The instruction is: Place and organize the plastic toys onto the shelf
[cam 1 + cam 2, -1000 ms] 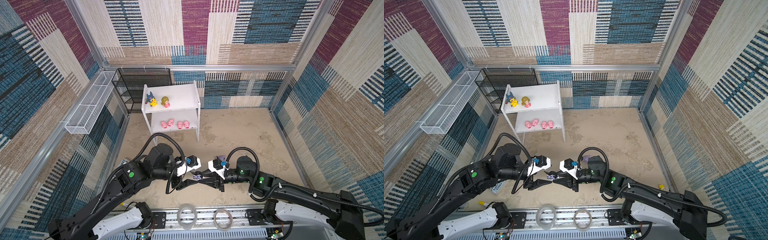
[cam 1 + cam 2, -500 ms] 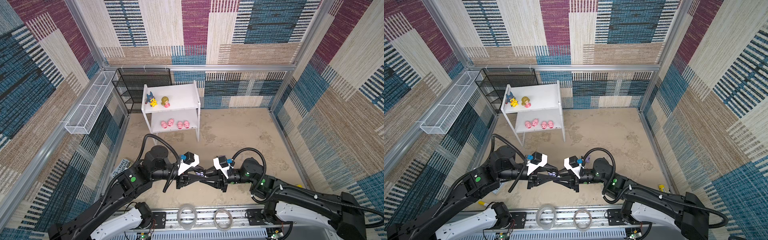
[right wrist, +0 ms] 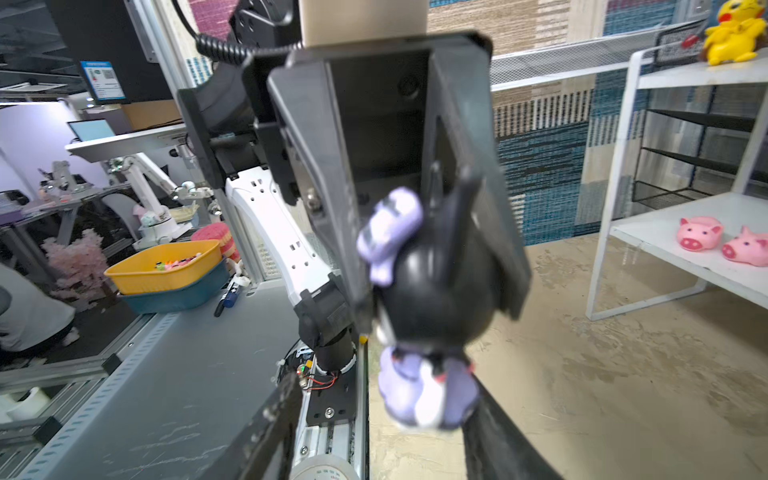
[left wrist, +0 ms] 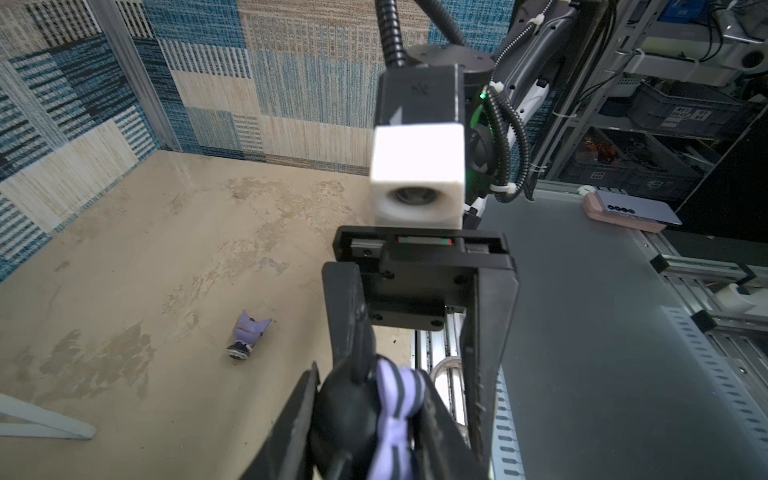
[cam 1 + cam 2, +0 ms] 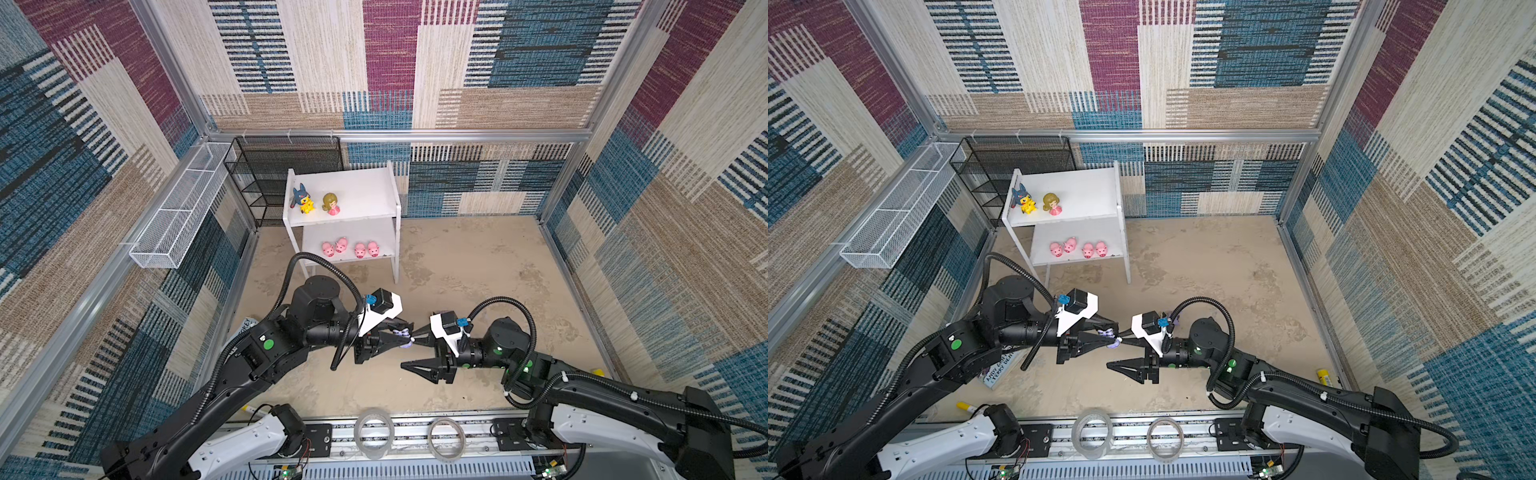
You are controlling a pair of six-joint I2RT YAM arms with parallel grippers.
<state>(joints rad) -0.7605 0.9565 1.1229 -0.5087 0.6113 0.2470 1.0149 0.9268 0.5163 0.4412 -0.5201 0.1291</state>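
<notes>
Blk rack (image 5: 286, 166), wire basket (image 5: 174, 220), book (image 5: 998, 370).

The black left gripper (image 5: 405, 334) pinches a small black-and-purple plastic figure (image 4: 357, 415). Tip to tip with it, the black right gripper (image 5: 408, 352) has its jaws spread wide.

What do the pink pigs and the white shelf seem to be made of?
The pink pigs: smooth moulded plastic or soft vinyl, judging by rounded seamless shapes and slight sheen. The shelf: flat white boards, matte; painted wood or plastic, the look leaves it open.
</notes>
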